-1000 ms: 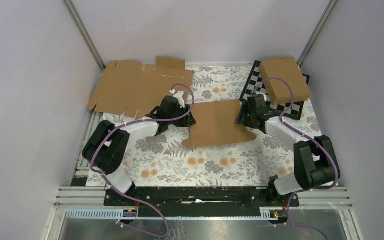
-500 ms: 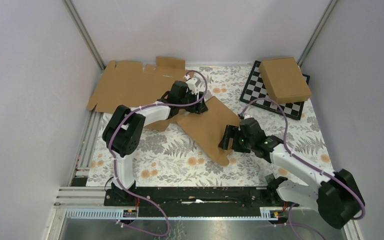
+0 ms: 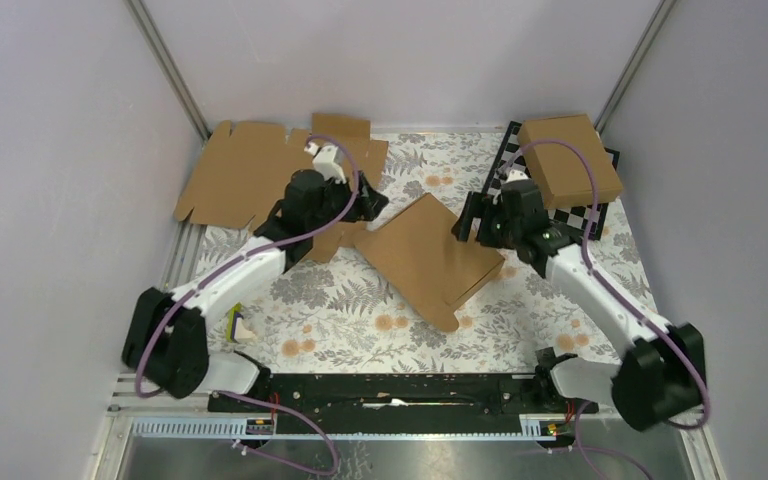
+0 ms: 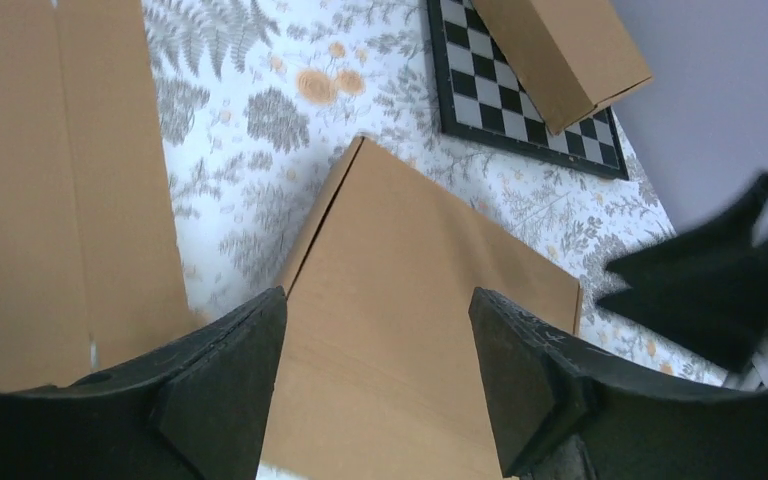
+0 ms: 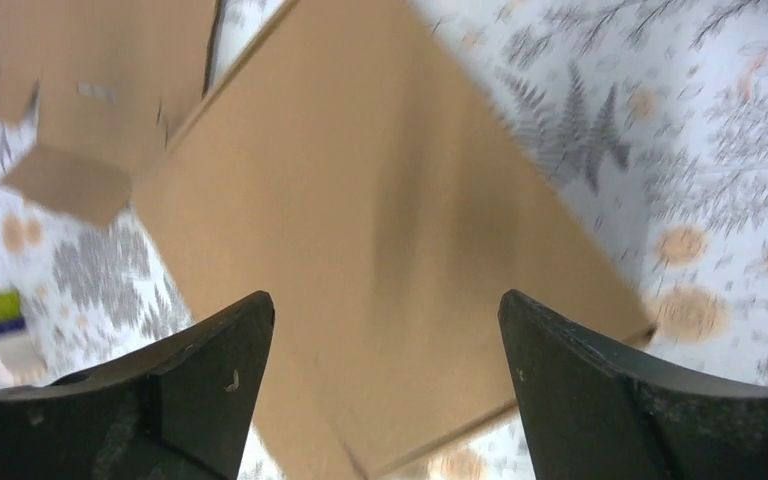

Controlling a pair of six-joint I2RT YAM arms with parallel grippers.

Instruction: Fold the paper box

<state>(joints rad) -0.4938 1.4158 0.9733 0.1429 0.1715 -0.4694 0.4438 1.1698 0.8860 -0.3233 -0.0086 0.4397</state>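
Observation:
The paper box (image 3: 425, 260) lies flat on the floral mat in the middle, turned cornerwise, with a small flap (image 3: 328, 242) sticking out at its left. My left gripper (image 3: 365, 205) hovers at its back left corner, open; in the left wrist view the box (image 4: 410, 290) shows between and below the spread fingers of that gripper (image 4: 378, 300). My right gripper (image 3: 468, 225) is at the box's back right edge, open too. In the right wrist view the box (image 5: 380, 200) lies under the wide-apart fingers of the gripper (image 5: 385, 300). Neither gripper holds anything.
A wide flat cardboard sheet (image 3: 250, 175) lies at the back left. At the back right a chessboard (image 3: 582, 216) carries another closed brown box (image 3: 570, 158). A small green and white item (image 3: 238, 325) sits on the mat by the left arm.
The box has swung from lying broadside to cornerwise and now rests on the mat. Both grippers opened and let it go; the left drew back leftward, the right moved back and to the right.

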